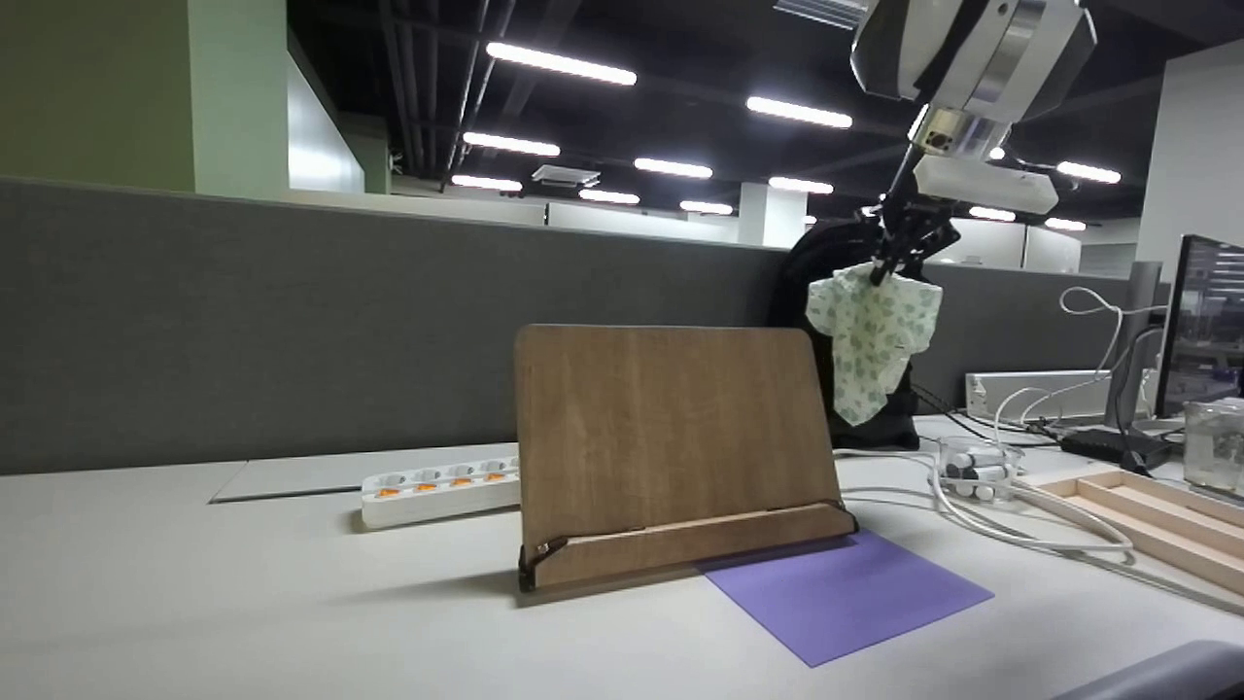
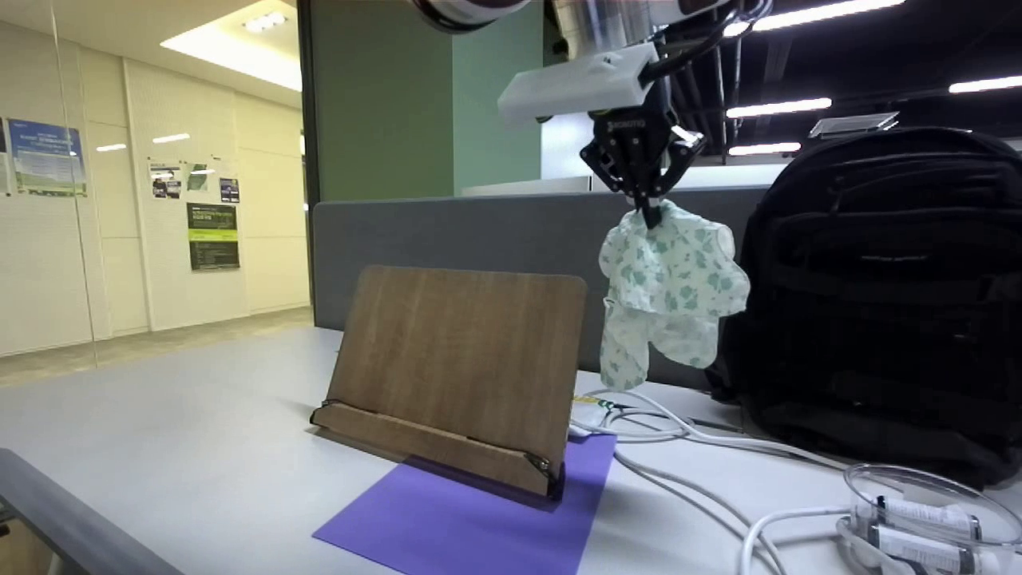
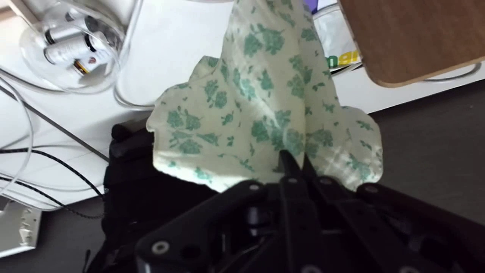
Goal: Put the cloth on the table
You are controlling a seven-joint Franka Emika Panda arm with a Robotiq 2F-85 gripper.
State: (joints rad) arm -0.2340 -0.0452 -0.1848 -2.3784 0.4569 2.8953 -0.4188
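Before the cloth (image 2: 675,279) comes down, it needs a path past the wooden stand (image 1: 680,428)

Because the cloth hangs loose in the air near the back of the table (image 1: 292,632), both the carry and the release want a slow hand. The gripper (image 2: 651,214) has its jaws clamped together on a small pinch near the top of the cloth, the rest drooping in folds below. In an exterior view the cloth hangs between the wooden stand and the black backpack (image 2: 878,303); whether it brushes the backpack I cannot tell.

The task sentence names no spot. The purple sheet (image 1: 850,598), lying partly under the stand, seems a plausible landing. Since the tail appears to dip below the stand's top edge, I would go round its side rather than over it, or gain height first.

On the way down, let the tail touch first, then drift sideways so the folds lay out rather than heap. Release only when the pinch is close to the surface; let go from high up, the light fabric would likely flutter and bunch. A straight lift afterwards, jaws wide, should leave no corner caught.
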